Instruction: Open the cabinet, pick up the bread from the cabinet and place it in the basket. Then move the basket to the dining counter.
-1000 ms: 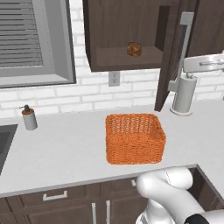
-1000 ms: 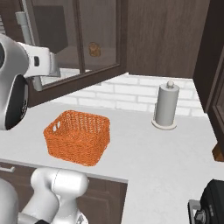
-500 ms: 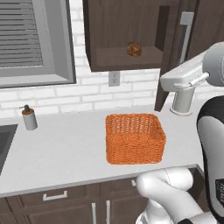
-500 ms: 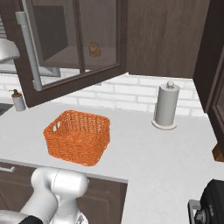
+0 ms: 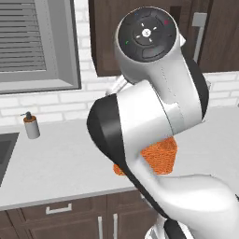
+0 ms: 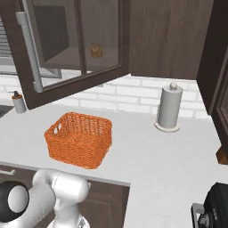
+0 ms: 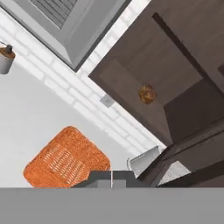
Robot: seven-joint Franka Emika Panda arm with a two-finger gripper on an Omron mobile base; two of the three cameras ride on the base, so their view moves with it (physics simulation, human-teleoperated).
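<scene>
Standing open, the cabinet shows its glass door swung out over the bench, with the bread on the shelf inside. A second ago the arm reached toward the right-hand handle; now it has swung back across the left base view. The jaws are closed on nothing. The basket sits empty mid-bench, nearer the front edge. Opening looks done, so reaching for the bread is likely next.
</scene>
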